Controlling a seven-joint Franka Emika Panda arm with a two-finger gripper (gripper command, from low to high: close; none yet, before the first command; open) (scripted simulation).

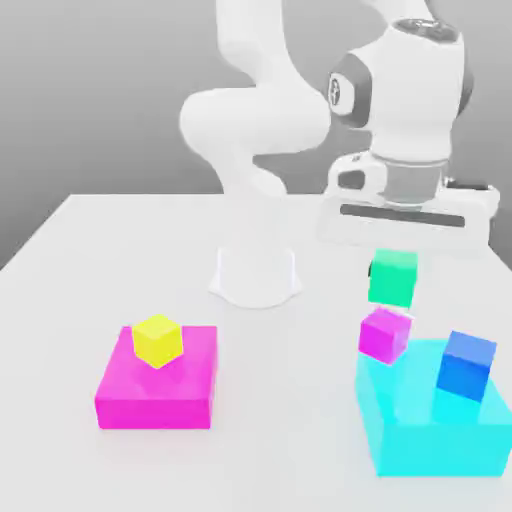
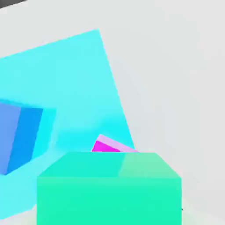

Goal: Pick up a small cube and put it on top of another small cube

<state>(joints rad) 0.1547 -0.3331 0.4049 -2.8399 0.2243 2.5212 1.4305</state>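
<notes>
The small teal-green cube hangs in the air under my gripper, which is shut on it. Directly below it sits the small magenta-pink cube, resting at the exterior view's far left corner of a large cyan block. The green cube's underside is very close to the pink cube's top; whether they touch I cannot tell. In the hand view the green cube covers most of the pink cube, leaving a sliver showing beyond it.
A small blue cube stands on the cyan block, close to the exterior view's right of the pink cube. At the exterior view's left a small yellow cube sits on a large flat magenta block. The arm's white base stands behind.
</notes>
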